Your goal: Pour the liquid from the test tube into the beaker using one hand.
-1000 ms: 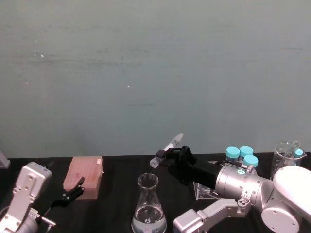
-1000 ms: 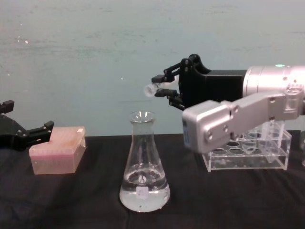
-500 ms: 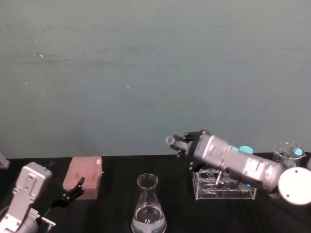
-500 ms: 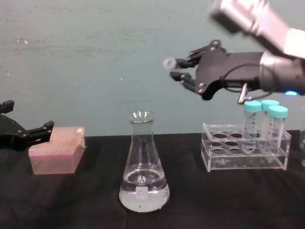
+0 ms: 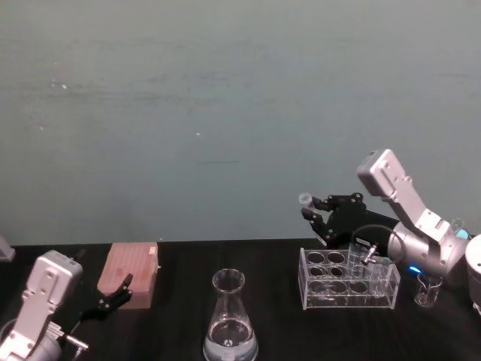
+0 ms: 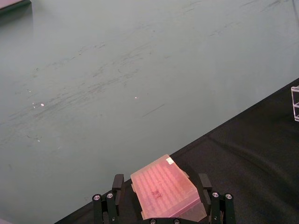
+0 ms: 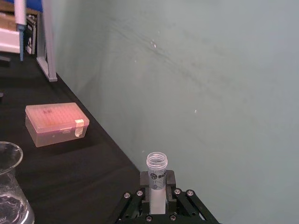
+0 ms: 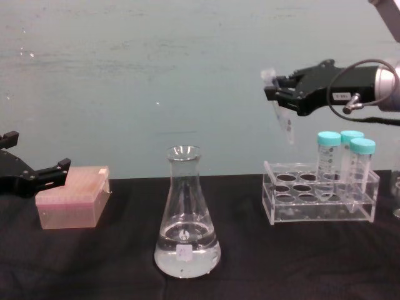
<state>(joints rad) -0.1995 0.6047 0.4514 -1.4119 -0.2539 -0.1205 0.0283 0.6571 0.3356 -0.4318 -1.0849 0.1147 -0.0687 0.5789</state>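
The test tube (image 8: 279,105) is hanging upright in the right gripper (image 8: 278,94), tapered tip down, open mouth up; the fingers are clamped on its upper part. It is sitting in the air above the left end of the clear rack (image 8: 320,201), well apart from the beaker (image 8: 187,217). The tube is looking empty, though this is hard to judge at this distance. The beaker is standing on the black table (image 8: 94,262), holding clear liquid (image 8: 187,253) in its wide base. Three blue-capped tubes (image 8: 344,164) are standing at the rack's right end. The left gripper (image 8: 44,175) is resting low at the left, fingers spread wide either side of a pink box (image 8: 70,203).
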